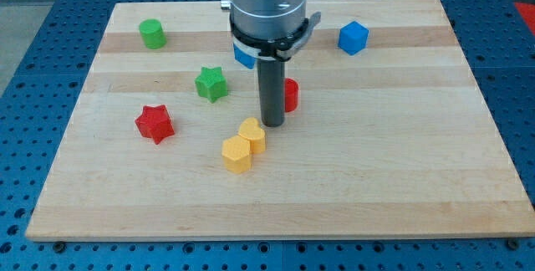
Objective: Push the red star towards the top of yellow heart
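The red star [155,124] lies on the wooden board at the view's left. The yellow heart [252,135] lies near the board's middle, to the star's right. A yellow hexagonal block [236,154] touches the heart at its lower left. My tip [273,124] is down just to the upper right of the yellow heart, close to it, and far to the right of the red star. A red block [291,95] is partly hidden behind the rod.
A green star [211,84] lies above and between the red star and my tip. A green cylinder [152,33] is at the top left. A blue cube [353,38] is at the top right. A blue block [244,56] peeks out under the arm's body.
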You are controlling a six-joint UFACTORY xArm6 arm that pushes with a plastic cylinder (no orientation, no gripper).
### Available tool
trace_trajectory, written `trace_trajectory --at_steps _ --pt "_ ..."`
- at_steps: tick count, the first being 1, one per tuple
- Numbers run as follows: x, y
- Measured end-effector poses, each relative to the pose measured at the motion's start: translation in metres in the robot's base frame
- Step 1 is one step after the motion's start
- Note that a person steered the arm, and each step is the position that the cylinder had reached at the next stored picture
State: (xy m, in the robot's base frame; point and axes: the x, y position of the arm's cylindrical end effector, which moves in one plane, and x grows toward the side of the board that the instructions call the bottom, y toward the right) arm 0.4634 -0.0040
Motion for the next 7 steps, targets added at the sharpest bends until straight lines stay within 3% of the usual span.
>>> trace_trajectory --at_steps 2,5,7 --pt "-0.008 0.022" --pt "-0.008 -0.093" --pt "-0.049 -0.15"
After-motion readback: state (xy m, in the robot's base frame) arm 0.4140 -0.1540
